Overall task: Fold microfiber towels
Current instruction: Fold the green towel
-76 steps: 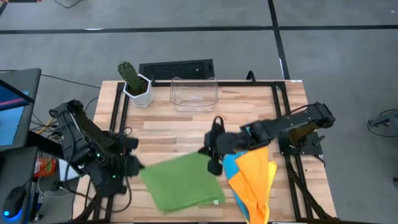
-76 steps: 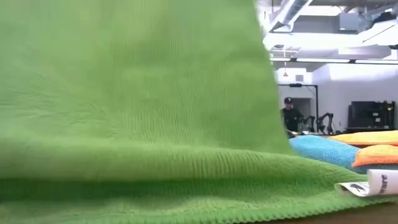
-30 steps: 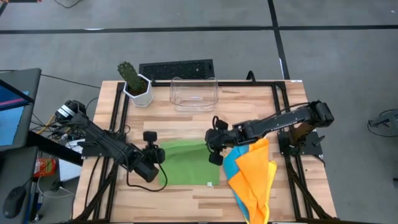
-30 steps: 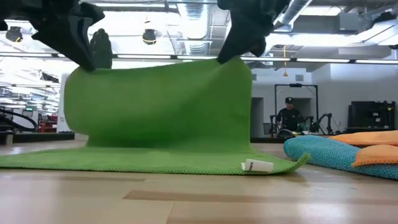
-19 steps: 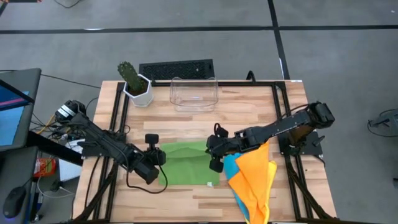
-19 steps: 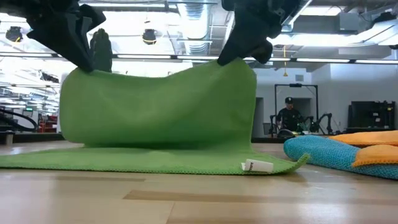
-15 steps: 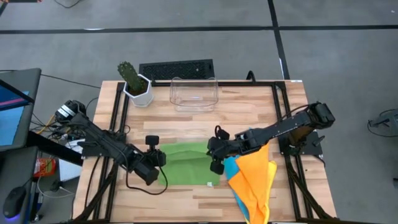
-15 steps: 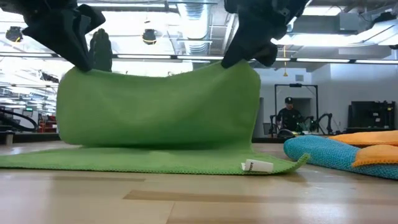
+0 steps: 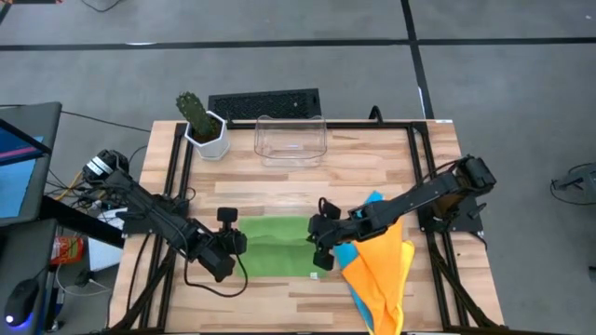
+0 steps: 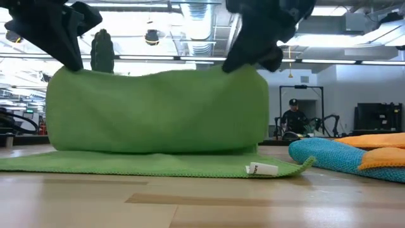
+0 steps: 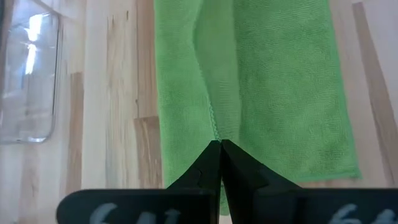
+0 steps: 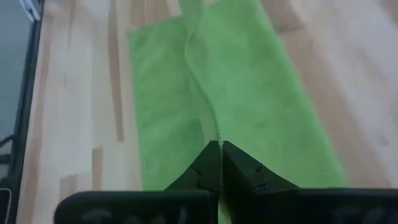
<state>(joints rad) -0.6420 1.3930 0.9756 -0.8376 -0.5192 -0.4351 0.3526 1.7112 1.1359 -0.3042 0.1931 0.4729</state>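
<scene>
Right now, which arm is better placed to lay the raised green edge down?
Neither alone: left gripper and right gripper each pinch one corner of the green towel, jaws shut, so both should likely lower together.

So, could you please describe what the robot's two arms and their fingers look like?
Both arms are dark, jointed links. The left gripper and right gripper are black and blocky, each with two tapering black fingers. A black cable loops beside the left one.

The wooden table [image 9: 279,191] carries a green towel [image 9: 276,255], blue towel [image 9: 346,251], orange towel [image 9: 380,270], clear bin [image 9: 291,140] and potted cactus [image 9: 200,123].
</scene>
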